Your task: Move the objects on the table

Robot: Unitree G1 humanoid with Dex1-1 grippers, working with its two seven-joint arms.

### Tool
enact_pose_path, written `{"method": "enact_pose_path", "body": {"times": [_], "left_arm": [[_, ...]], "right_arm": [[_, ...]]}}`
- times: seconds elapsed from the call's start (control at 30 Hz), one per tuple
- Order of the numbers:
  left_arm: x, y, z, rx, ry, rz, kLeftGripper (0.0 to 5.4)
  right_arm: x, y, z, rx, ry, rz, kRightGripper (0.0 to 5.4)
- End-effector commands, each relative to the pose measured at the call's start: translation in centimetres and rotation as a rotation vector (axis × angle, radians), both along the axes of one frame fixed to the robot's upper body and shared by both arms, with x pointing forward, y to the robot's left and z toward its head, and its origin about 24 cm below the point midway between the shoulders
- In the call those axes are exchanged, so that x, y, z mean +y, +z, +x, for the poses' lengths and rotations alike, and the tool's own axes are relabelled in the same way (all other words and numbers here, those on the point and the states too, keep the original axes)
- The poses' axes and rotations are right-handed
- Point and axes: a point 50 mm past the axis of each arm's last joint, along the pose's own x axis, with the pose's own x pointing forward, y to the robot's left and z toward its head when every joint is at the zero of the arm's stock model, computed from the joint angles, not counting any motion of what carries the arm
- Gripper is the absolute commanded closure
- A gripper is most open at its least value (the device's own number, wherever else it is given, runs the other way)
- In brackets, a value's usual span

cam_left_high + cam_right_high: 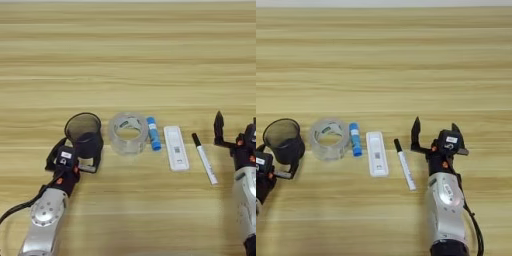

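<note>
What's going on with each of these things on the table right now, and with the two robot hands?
Cup: tilted, held by the left gripper.
Tape roll: lying flat, free.
Blue tube: lying beside the tape roll.
Test cassette: lying flat, untouched.
Marker: lying down, cap on.
Right gripper: fingers open, holding nothing, right of the marker.

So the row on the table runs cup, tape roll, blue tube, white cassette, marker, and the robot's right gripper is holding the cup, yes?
Not quite: the left gripper holds the dark cup, as the left eye view shows. The right gripper stands open beside the marker, holding nothing. The order is right: cup, tape roll, blue tube, white cassette, marker.
</note>
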Motion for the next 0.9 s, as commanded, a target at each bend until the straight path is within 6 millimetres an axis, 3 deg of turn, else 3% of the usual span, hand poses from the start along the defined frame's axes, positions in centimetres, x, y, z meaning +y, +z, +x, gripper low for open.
{"method": "enact_pose_path", "body": {"times": [0.03,0.9], "left_arm": [[0.5,-0.1,-0.5,0.021,0.006,0.022,0.02],[3.4,-0.8,-1.4,0.104,0.102,0.093,0.02]], "right_arm": [[-0.1,-0.1,0.0,0.016,-0.008,0.004,0.0],[0.0,-0.1,0.0,0.015,-0.01,0.003,0.0]]}}
